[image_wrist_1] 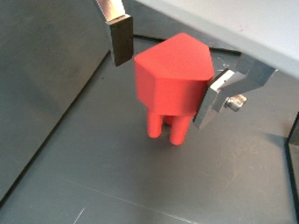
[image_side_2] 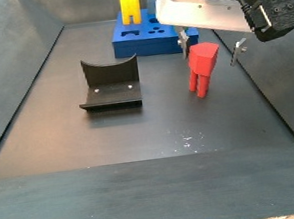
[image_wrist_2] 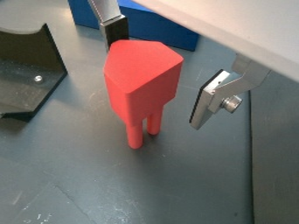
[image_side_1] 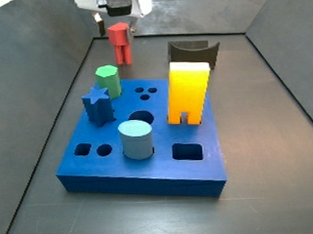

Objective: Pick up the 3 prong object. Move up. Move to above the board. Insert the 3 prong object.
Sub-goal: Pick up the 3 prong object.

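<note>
- I judge I'm at the pick-up: my gripper (image_wrist_2: 163, 66) straddles the 3 prong object (image_wrist_2: 142, 83), fingers spread, pads beside its head.
- It stands on the floor at the board's (image_side_1: 148, 158) twelve o'clock.
- Next I close, then lift.
- I can't tell pad contact.

In a side view the claw (image_side_1: 117, 15) doesn't hide the 3 prong object's (image_side_1: 119, 44) head.
</note>
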